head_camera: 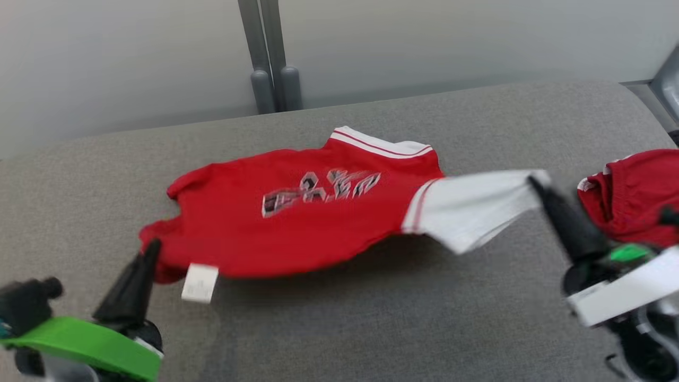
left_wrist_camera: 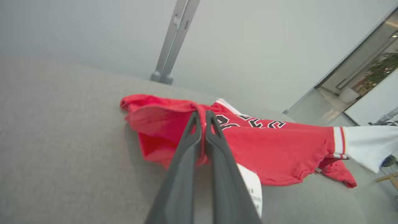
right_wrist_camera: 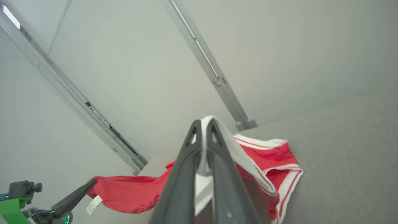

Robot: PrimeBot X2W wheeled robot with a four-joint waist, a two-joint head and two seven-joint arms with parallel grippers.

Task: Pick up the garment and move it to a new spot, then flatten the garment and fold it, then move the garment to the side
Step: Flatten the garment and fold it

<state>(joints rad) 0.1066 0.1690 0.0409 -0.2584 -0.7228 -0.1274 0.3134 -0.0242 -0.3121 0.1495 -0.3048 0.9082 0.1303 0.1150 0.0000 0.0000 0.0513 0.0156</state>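
L fingers (left_wrist_camera: 186, 155): pressed together, pinching red hem edge of garment (head_camera: 297, 223); tips betw. 8 and 9 o'clock in head view.
R fingers (right_wrist_camera: 183, 168): pressed together on tip of white sleeve (head_camera: 477, 204), at 3 o'clock.
Garment pos: strung betw. both grips over centre of grey padded counter (head_camera: 371, 329). Middle sags, shadow under it, so prob. mostly lifted. Far-edge contact: can't tell.
Axis: long axis approx. 9→3 o'clock, R end slightly higher. Hem end to 9, sleeve to 3. Lettering faces up.
Nearby: white label (head_camera: 200, 283) hangs by L grip. Second red garment (head_camera: 631, 196) just beside R fingers.
Risk 1: both pinches thin, edge-only. Hard pull or fast carry could slip cloth out.
Risk 2: uneven arm travel could twist or bunch it, making flattening harder.
Risk 3: R arm could snag second red garment.
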